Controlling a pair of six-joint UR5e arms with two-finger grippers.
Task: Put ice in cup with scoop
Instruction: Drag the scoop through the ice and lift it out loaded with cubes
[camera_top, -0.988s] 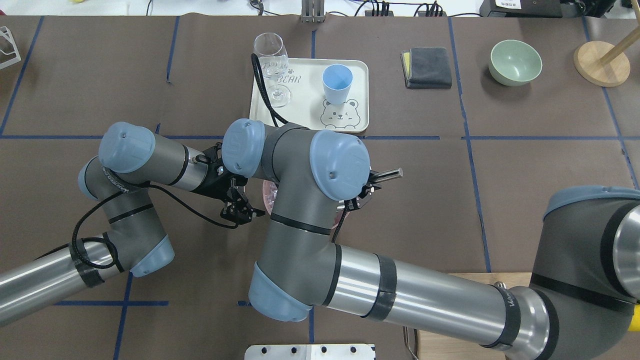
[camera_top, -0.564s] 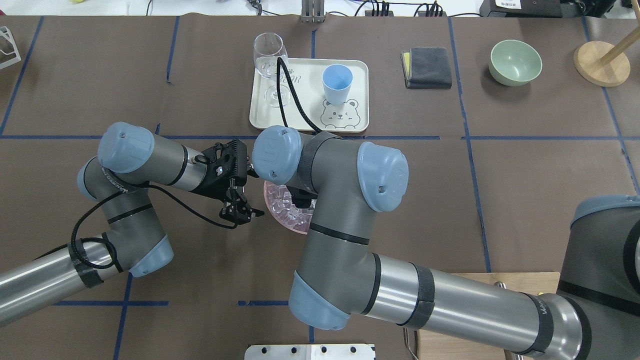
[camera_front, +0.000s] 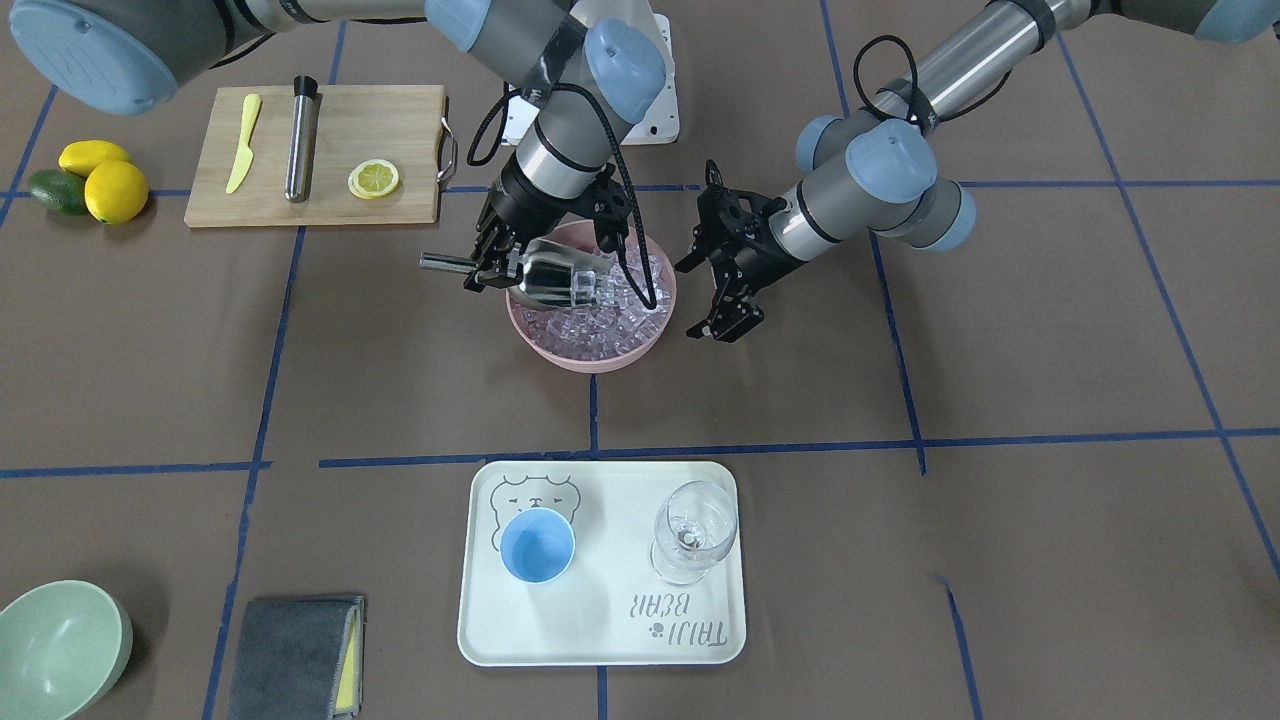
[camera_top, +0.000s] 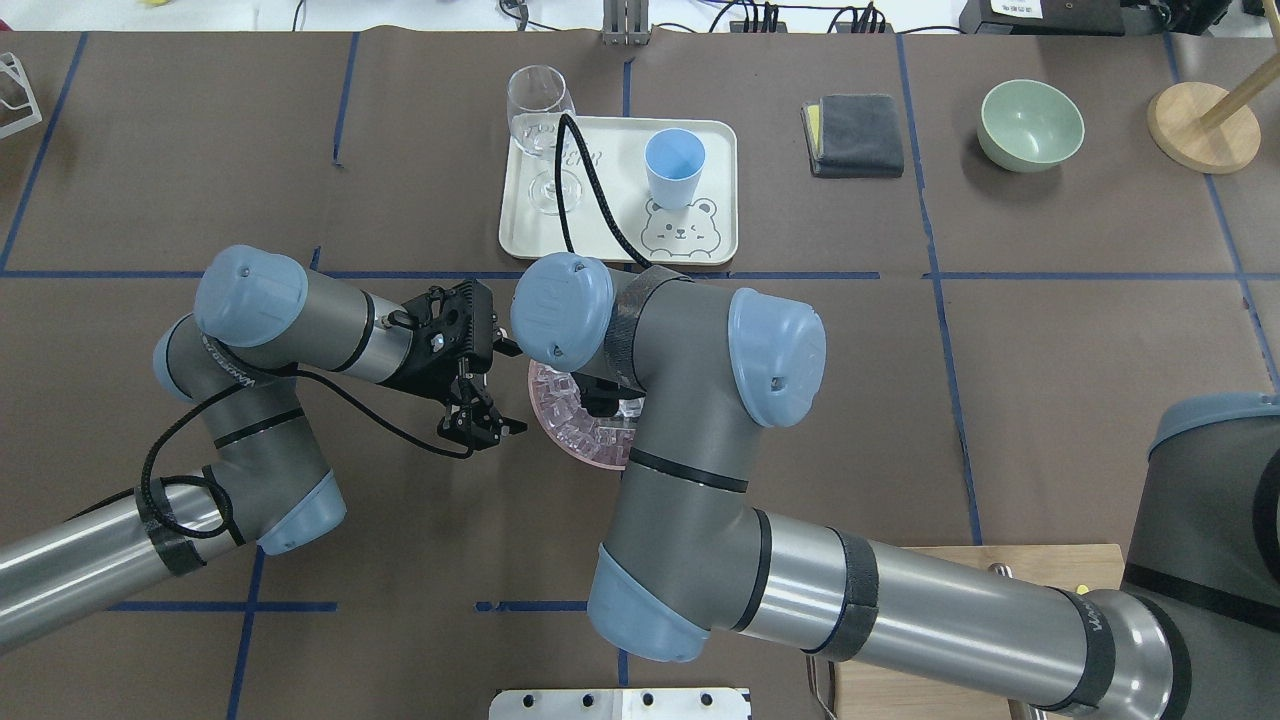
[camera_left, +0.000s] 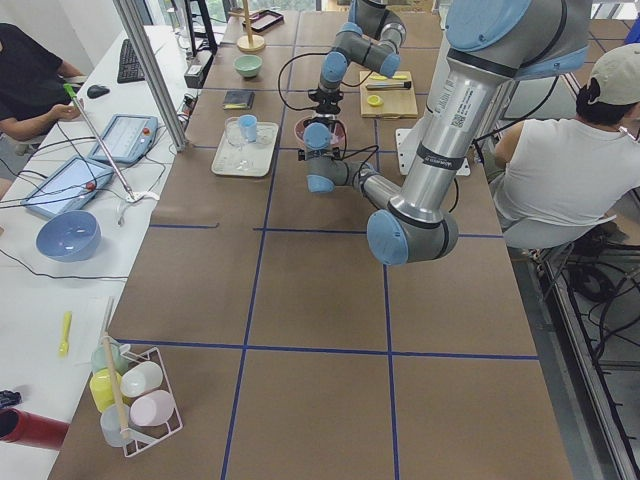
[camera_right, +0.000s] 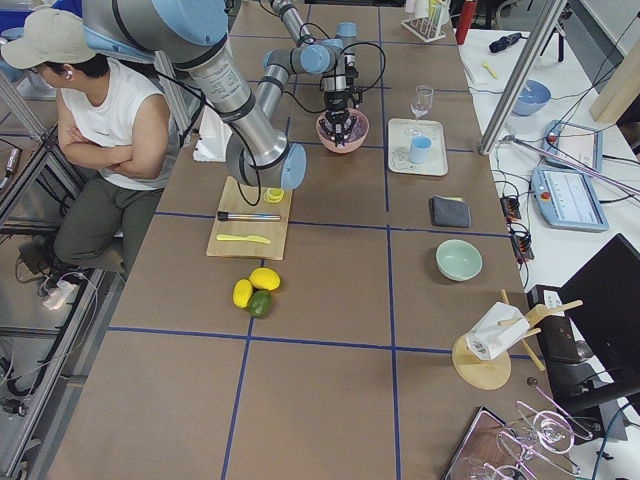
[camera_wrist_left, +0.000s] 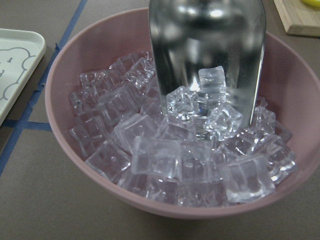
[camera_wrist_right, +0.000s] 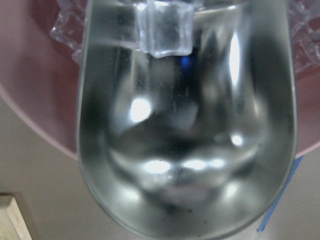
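Note:
My right gripper (camera_front: 492, 266) is shut on the rod handle of the steel scoop (camera_front: 558, 279). The scoop's mouth is dug into the ice (camera_front: 600, 320) in a pink bowl (camera_front: 560, 358). The left wrist view shows the scoop (camera_wrist_left: 207, 50) with a few cubes (camera_wrist_left: 200, 100) at its mouth. In the right wrist view one cube (camera_wrist_right: 164, 27) lies at the front of the scoop (camera_wrist_right: 185, 150). My left gripper (camera_front: 725, 322) is open and empty, just beside the bowl. The light-blue cup (camera_front: 537, 545) stands empty on a cream tray (camera_front: 600, 640). From overhead the cup (camera_top: 674, 165) shows and my right gripper is hidden under its arm.
A clear wine glass (camera_front: 693, 530) stands on the tray beside the cup. A cutting board (camera_front: 320, 190) with a yellow knife, a steel cylinder and a lemon slice lies behind the bowl. A green bowl (camera_top: 1031, 125) and a grey cloth (camera_top: 853, 134) lie at the far right.
My right arm has shifted a little to the right and the scoop's handle, which stuck out to the right, is now hidden under it. My left arm has hardly moved.

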